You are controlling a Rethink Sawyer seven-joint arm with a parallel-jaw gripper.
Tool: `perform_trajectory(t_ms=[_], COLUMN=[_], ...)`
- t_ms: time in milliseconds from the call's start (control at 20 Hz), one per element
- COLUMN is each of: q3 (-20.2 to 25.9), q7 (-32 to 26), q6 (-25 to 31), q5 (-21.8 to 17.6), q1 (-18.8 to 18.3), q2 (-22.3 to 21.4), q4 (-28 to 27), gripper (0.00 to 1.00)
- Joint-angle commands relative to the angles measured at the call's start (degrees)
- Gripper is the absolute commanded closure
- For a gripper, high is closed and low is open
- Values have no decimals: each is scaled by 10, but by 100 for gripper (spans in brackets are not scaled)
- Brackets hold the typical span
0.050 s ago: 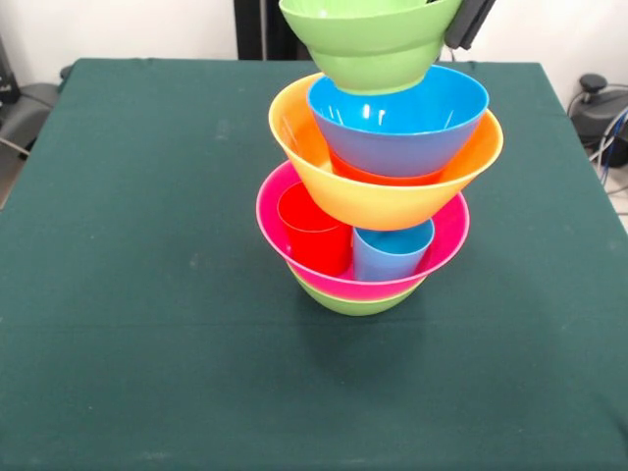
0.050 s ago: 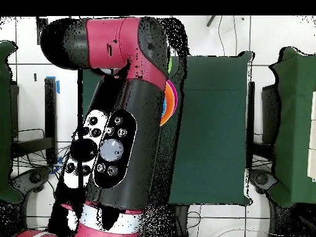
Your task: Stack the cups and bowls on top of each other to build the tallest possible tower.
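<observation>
The tower stands mid-table in the front view. A green bowl [image 1: 355, 300] is at the bottom with a pink bowl [image 1: 446, 245] in it. A red cup [image 1: 314, 234] and a light blue cup [image 1: 391, 253] stand inside the pink bowl. A yellow-orange bowl [image 1: 392, 201] rests on them, holding an orange bowl [image 1: 378, 178] and a blue bowl [image 1: 397, 123]. A second green bowl [image 1: 371, 44] hangs tilted just over the blue one. My gripper [image 1: 463, 27] is shut on its right rim. Overhead, my arm [image 2: 117, 123] hides all but slivers of the yellow-orange bowl [image 2: 168, 105] and the pink bowl [image 2: 174, 99].
The dark green table [image 1: 128, 294] runs out on all sides of the tower. Black gear and cables [image 1: 599, 113] sit off its right edge and a dark object [image 1: 22, 108] off its left. Overhead, other green surfaces [image 2: 296, 123] flank the table [image 2: 210, 142].
</observation>
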Motion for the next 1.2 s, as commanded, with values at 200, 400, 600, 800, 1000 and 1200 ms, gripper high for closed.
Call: perform_trajectory(t_ms=[200,400,600,800,1000,1200], q3=[77,83,87,89,86,86], q7=[-98,-92,-79,-76,-64,-60], q6=[-32,-23,-31,-33,-48,-65], q5=[-51,-50,-51,-51,-58,-60], q1=[4,7,10,12,15,15], q2=[16,13,11,7,6,9], q4=[34,41,50,58,65,65], gripper=[100,100,100,100,100,100])
